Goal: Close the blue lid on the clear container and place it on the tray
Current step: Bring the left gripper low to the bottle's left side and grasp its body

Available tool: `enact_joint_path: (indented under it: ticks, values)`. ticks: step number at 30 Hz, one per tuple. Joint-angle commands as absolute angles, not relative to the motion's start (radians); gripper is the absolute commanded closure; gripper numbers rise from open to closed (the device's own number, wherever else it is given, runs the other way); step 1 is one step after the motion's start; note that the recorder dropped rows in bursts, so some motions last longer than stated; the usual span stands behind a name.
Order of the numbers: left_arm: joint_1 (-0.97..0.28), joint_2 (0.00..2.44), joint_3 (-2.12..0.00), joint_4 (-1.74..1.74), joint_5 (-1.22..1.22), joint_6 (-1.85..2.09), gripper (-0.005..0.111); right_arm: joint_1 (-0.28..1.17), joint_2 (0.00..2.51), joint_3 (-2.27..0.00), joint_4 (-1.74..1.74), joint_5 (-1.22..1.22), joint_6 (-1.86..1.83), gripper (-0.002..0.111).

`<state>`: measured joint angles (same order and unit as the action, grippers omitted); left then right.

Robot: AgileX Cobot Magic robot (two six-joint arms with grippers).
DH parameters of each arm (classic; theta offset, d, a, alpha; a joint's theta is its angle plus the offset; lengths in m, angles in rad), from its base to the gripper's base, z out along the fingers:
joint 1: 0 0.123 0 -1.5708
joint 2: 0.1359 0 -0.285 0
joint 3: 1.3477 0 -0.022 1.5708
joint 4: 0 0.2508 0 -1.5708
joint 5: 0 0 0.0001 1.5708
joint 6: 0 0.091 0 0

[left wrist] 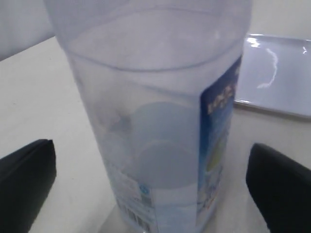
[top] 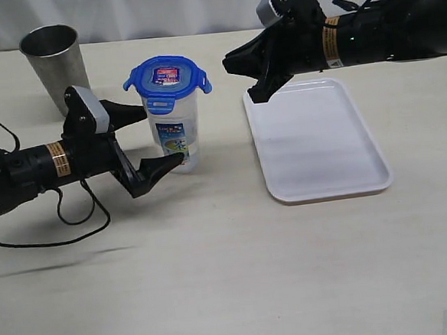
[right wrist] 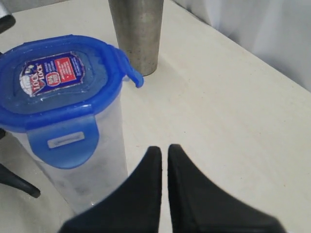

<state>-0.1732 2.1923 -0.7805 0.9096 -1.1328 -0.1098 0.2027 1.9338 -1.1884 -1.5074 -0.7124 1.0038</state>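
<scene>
Container [top: 177, 136] capped; next comes the grasp and carry to the tray [top: 314, 142].
On the bench [top: 231, 274] the tray lies right of the container, with nothing between them. The container stands inside your left gripper's [top: 162, 136] spread, released fingers: close, lift, clear the low rim. The lid [top: 166, 76] sits on top, side flaps flared, perhaps unlatched. Your right gripper [top: 257, 96], clenched on nothing, hovers at the tray's far corner.
</scene>
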Motion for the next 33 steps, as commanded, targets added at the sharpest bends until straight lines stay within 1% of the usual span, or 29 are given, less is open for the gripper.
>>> enact_joint_path:
  ticks: [1,11,23,33]
  values:
    - [-0.188,2.245,-0.842,0.890,-1.126,-0.166,0.002,0.198,1.928,-1.192,-1.510,-0.712,1.010,0.104]
    - [-0.246,2.295,-0.933,0.902,-1.128,-0.188,0.002,0.198,1.928,-1.192,-1.510,-0.708,1.010,0.104]
    - [-0.256,2.295,-0.933,0.870,-1.221,-0.185,0.002,0.198,1.928,-1.192,-1.510,-0.708,1.010,0.104]
    - [-0.256,2.295,-0.933,0.851,-1.221,-0.210,0.002,0.198,1.928,-1.192,-1.510,-0.708,1.010,0.104]
